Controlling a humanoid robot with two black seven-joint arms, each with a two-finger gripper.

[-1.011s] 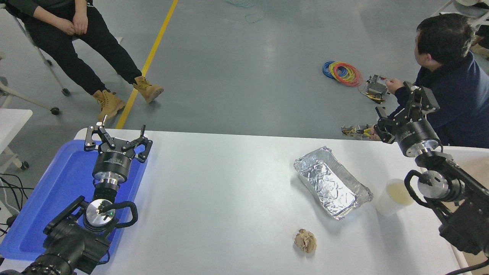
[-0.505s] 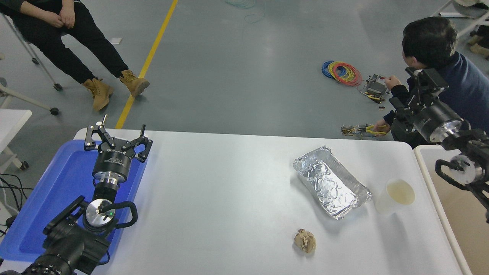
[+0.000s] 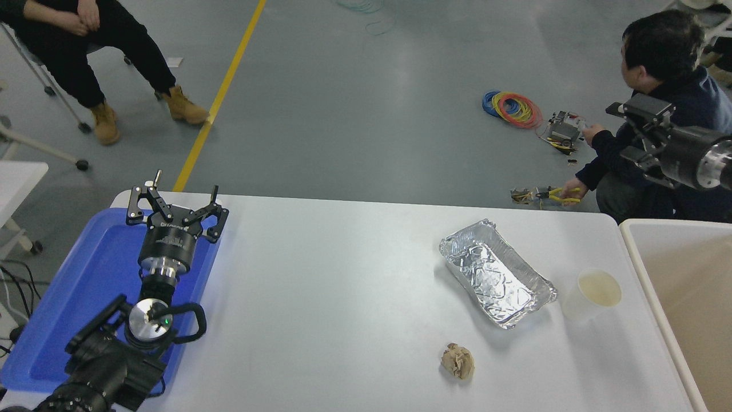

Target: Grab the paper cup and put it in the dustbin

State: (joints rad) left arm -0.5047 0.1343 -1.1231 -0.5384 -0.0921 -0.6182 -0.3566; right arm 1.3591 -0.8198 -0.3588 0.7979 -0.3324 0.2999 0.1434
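Paper cup (image 3: 592, 294) upright near dustbin (image 3: 640, 269), beside foil tray (image 3: 496, 273); likely light, crushable, so grip gently mid-wall; right gripper (image 3: 635, 133) raised, finger state unclear; left gripper (image 3: 174, 206) spread, parked.

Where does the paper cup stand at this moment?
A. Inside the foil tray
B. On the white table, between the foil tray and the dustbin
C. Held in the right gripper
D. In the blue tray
B: the paper cup stands upright on the white table, apart from the foil tray to its left and the dustbin to its right.
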